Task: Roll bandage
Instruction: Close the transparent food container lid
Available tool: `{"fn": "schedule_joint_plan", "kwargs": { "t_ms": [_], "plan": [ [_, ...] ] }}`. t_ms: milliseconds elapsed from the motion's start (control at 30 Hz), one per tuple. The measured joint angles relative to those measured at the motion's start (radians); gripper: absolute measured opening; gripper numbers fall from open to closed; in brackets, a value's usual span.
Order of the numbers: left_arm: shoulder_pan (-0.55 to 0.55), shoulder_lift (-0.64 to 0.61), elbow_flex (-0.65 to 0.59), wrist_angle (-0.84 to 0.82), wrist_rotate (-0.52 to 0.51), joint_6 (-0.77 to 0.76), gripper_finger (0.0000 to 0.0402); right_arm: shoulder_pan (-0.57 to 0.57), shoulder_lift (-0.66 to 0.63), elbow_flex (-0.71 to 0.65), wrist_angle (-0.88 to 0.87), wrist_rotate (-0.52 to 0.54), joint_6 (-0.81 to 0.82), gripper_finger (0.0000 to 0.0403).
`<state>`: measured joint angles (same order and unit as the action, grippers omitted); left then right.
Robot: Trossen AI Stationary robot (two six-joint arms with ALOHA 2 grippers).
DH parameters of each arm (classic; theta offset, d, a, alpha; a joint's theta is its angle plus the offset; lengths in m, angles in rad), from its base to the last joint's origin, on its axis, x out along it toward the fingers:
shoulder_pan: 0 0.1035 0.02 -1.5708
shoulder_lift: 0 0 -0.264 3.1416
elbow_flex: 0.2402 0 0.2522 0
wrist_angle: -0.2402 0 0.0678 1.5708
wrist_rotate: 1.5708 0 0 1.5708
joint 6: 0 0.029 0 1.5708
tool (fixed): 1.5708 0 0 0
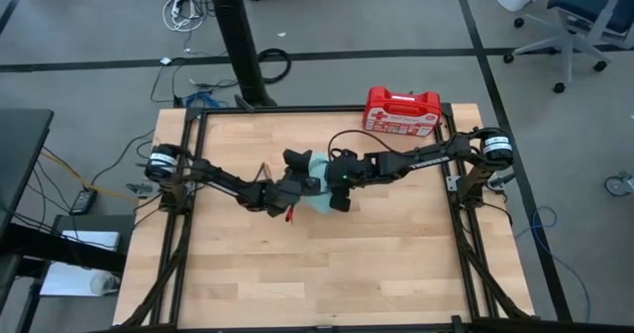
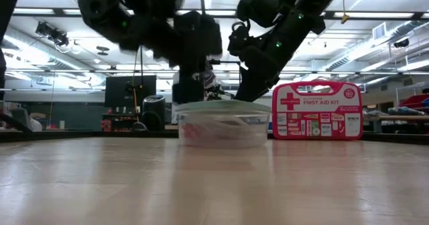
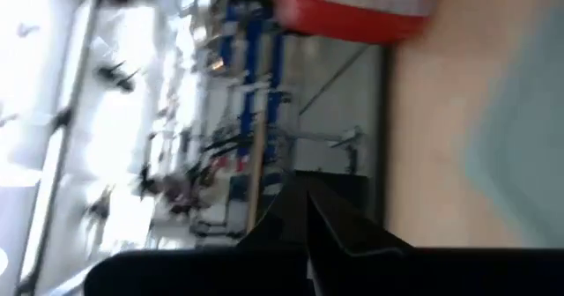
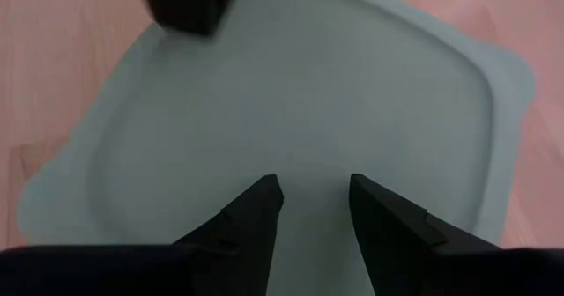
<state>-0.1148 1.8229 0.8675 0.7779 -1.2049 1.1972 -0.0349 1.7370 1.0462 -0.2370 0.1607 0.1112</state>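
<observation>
A clear plastic tub with a pale green lid stands at the middle of the table. Something red shows through its wall, and a red bit shows beside it in the high view. I cannot tell whether either is the bandage. My right gripper is open and slants down over the lid's top. My left gripper is shut, lies level and rolled on its side, and is at the lid's left edge. My right gripper has its two fingertips close over the lid's top, coming from above on a slant; nothing is between them, and I cannot tell whether they touch the lid. My left gripper is at the lid's rim; I cannot tell whether it touches.
A red first-aid case stands upright at the table's far right edge. The wooden top has free room in front of the tub and to both sides. Black frame rails run along the left and right edges.
</observation>
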Motion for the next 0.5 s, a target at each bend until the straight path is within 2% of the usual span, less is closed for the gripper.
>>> {"fn": "schedule_joint_plan", "kwargs": {
  "t_ms": [67,133,200,333,433,500],
  "plan": [
    [0.004,0.035,0.007,-0.097,0.015,-0.035,0.0000,0.000,0.000,0.000,0.006,-0.008,0.000,0.0149],
    [0.003,0.070,0.017,-0.077,-0.025,0.008,0.0000,0.000,0.001,-0.001,0.009,-0.011,0.003,0.0149],
    [-0.002,0.081,0.021,0.009,-0.063,0.094,0.0000,0.000,0.001,-0.001,0.014,-0.016,0.005,0.0149],
    [-0.019,0.045,0.011,0.219,-0.035,0.269,0.0000,0.000,0.001,-0.001,0.016,-0.023,0.016,0.0149],
    [-0.024,-0.027,0.016,0.374,-0.032,0.272,0.0000,0.002,0.002,-0.001,0.012,-0.025,0.019,0.0149],
    [-0.023,-0.045,0.011,0.383,-0.049,0.235,0.0000,0.004,0.002,-0.002,0.012,-0.024,0.024,0.0149]
  ]
}}
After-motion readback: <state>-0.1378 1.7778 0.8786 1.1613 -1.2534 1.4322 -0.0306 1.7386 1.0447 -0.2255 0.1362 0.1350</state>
